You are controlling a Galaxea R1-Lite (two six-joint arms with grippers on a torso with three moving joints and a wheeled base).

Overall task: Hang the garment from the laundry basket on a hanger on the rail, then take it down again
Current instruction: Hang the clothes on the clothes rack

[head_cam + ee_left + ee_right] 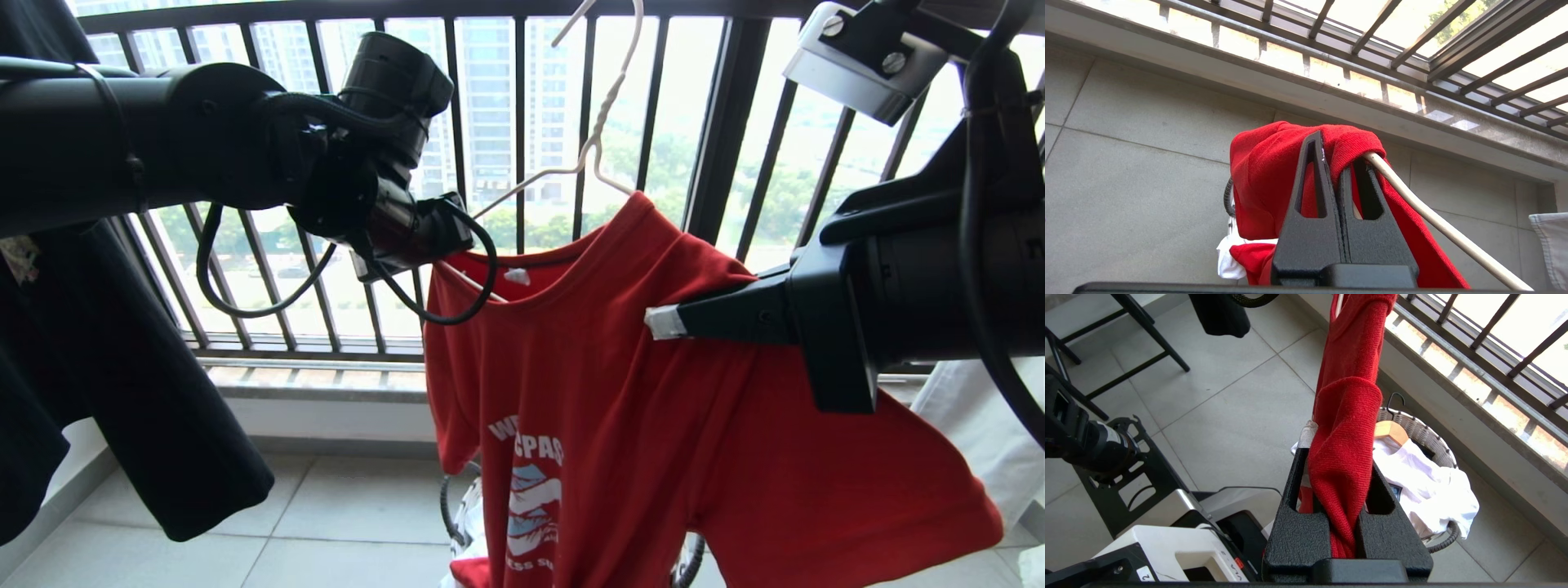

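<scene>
Presently we list, item by item, what stands before us.

Red T-shirt — hangs at the centre of the head view, draped over a thin white wire hanger whose neck and hook rise toward twelve o'clock and run out of the frame. We cannot see what the hook rests on. White lettering and a blue-white graphic show on the chest, toward six o'clock.

Left gripper — fully closed. In its wrist view the two black fingers press flat together, pinching a fold of the red cloth by the collar; the white hanger arm passes just beside the fingertips. In the head view this arm reaches in from nine o'clock to the shirt's collar edge.

Right gripper — nearly closed, its fingers clamped on a thick bunch of the red cloth that fills the narrow gap between them. In the head view it comes in from three o'clock and meets the shirt at the shoulder, one white-tipped finger lying against the fabric.

Laundry basket — on the tiled floor below the shirt, at six o'clock, mostly hidden behind the hem.

Woven basket — seen in the right wrist view, holding a white shirt and a wooden hanger.

Black garment — hangs at nine o'clock, well apart from the red shirt.

Dark barred railing — behind everything.
</scene>
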